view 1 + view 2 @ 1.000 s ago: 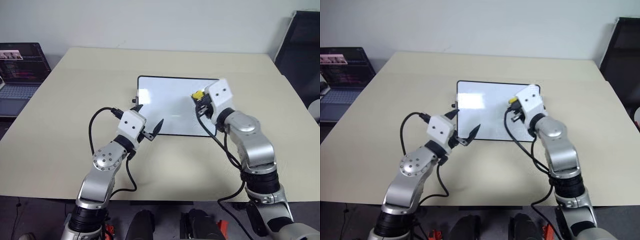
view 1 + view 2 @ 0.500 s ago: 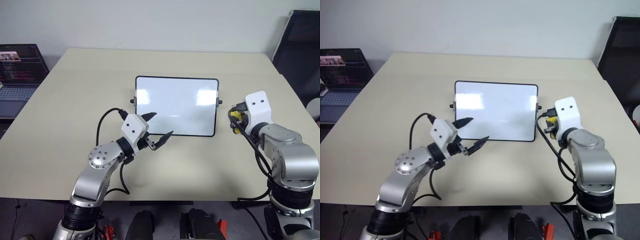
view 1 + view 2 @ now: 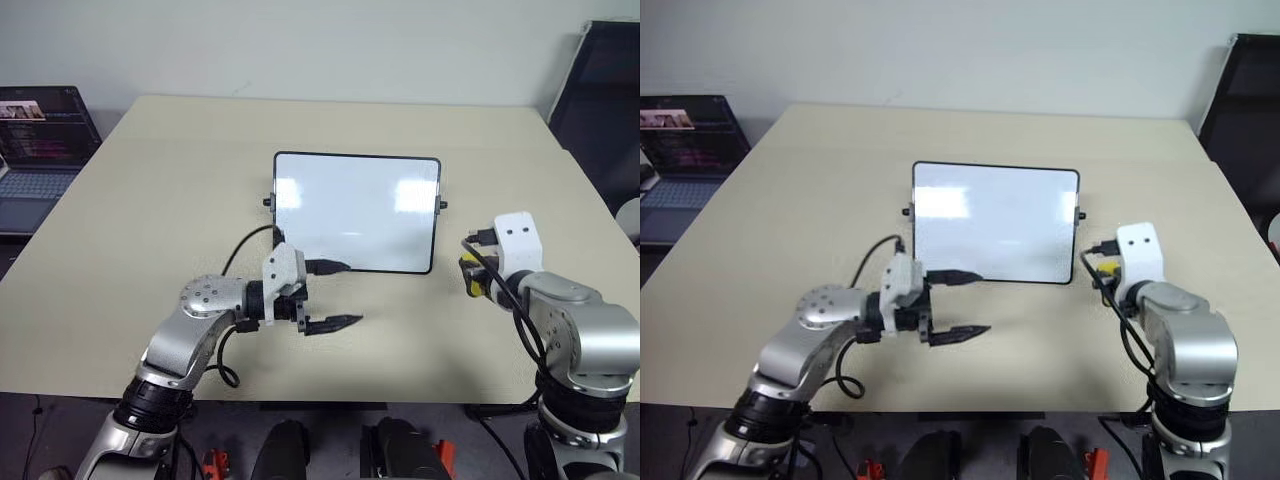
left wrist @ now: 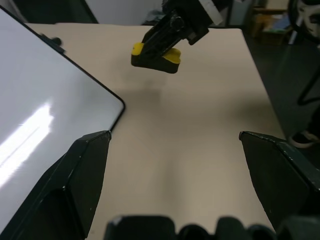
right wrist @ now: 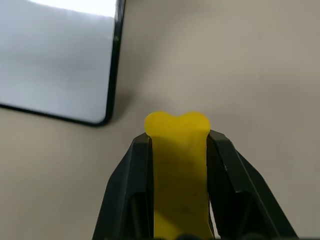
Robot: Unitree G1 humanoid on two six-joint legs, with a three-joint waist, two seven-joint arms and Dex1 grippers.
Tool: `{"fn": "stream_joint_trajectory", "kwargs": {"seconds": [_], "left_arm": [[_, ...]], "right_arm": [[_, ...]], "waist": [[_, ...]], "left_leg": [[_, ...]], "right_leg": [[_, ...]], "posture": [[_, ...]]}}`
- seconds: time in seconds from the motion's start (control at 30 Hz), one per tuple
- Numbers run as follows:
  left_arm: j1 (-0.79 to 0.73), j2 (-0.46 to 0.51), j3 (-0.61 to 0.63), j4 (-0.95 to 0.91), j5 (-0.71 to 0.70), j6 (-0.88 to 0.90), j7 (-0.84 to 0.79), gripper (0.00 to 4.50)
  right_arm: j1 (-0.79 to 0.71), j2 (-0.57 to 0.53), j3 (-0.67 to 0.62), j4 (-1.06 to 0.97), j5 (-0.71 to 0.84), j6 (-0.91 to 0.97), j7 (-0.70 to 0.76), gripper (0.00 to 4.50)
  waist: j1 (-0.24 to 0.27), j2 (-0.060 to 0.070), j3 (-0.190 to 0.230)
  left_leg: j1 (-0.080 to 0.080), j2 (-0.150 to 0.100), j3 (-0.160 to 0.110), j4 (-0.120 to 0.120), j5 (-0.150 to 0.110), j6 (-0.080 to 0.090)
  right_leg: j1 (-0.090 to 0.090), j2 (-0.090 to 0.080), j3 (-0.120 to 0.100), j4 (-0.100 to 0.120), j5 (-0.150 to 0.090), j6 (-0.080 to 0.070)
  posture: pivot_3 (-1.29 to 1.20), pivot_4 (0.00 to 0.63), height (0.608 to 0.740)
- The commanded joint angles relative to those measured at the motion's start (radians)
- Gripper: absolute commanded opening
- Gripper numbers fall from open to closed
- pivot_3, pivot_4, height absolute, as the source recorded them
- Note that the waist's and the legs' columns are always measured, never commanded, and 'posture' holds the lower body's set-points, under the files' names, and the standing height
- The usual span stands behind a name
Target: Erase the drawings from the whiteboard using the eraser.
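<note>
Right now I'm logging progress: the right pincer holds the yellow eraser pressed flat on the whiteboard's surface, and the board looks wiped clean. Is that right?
Not quite. The right pincer does hold the yellow eraser, but off the board: the left wrist view shows it above bare table, beside the whiteboard. The board does look clean in the head views.

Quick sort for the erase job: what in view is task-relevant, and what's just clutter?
Belongs to the job:
- whiteboard, standing on the table, surface looks wiped clean
- eraser, yellow, clamped in the right hand, off the board's right edge
- left hand, open, at the board's near left corner

Just lying about:
- laptop, screen lit, far left
- dark chair, far right
</note>
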Motion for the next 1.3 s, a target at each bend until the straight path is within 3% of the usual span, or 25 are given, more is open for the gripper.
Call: {"fn": "stream_joint_trajectory", "kwargs": {"seconds": [0.03,0.37,0.8,0.83,0.93,1.1,1.3], "left_arm": [[-0.025,0.006,-0.012,0.036,0.016,-0.080,-0.056,4.50],[-0.036,-0.008,-0.018,0.143,0.092,-0.267,-0.097,4.50],[-0.028,-0.018,-0.021,0.105,0.085,-0.258,-0.077,4.50],[-0.029,-0.019,-0.021,0.108,0.087,-0.261,-0.076,4.50],[-0.033,-0.015,-0.018,0.113,0.087,-0.261,-0.083,4.50],[-0.043,-0.014,-0.016,0.106,0.083,-0.249,-0.086,4.50],[-0.038,-0.022,-0.023,0.073,0.077,-0.231,-0.081,4.50]], "right_arm": [[0.012,-0.026,-0.027,-0.018,0.026,0.007,-0.010,1.10],[0.051,-0.065,-0.009,0.013,0.078,0.007,-0.031,1.10],[0.052,-0.070,-0.014,0.036,0.128,0.007,-0.057,1.10],[0.052,-0.070,-0.014,0.038,0.130,0.007,-0.057,1.75],[0.055,-0.074,-0.010,0.039,0.136,0.007,-0.062,2.53],[0.042,-0.064,-0.020,0.043,0.147,0.007,-0.072,4.31],[-0.003,-0.038,-0.052,0.046,0.152,0.007,-0.103,4.47]], "waist": [[-0.002,0.000,0.000],[-0.002,0.000,0.000],[0.000,0.000,0.000],[0.000,0.000,0.000],[0.000,0.000,0.000],[0.000,0.000,0.000],[-0.001,0.000,0.000]], "left_leg": [[0.000,0.000,0.000,0.000,0.000,0.000],[0.000,0.000,0.000,0.000,0.000,0.000],[0.000,0.000,0.000,0.001,0.000,0.000],[0.000,0.000,0.000,0.001,0.000,0.000],[0.000,0.000,0.000,0.001,0.000,0.000],[0.001,0.000,0.000,0.001,0.000,0.000],[0.000,0.000,0.000,0.001,0.000,0.000]], "right_leg": [[0.000,0.000,0.000,0.000,0.000,0.000],[0.000,0.001,0.000,0.001,0.000,0.000],[0.000,0.001,0.000,0.001,0.000,0.000],[0.000,0.001,0.000,0.001,0.000,0.000],[0.000,0.001,0.000,0.001,0.000,0.000],[0.000,0.001,0.000,0.001,0.000,0.000],[0.000,0.001,0.000,0.002,0.000,0.000]], "posture": [[0.00,0.150,0.740],[0.00,0.150,0.740],[0.00,0.150,0.740],[0.00,0.150,0.740],[0.00,0.150,0.740],[0.00,0.150,0.740],[0.00,0.150,0.740]]}}
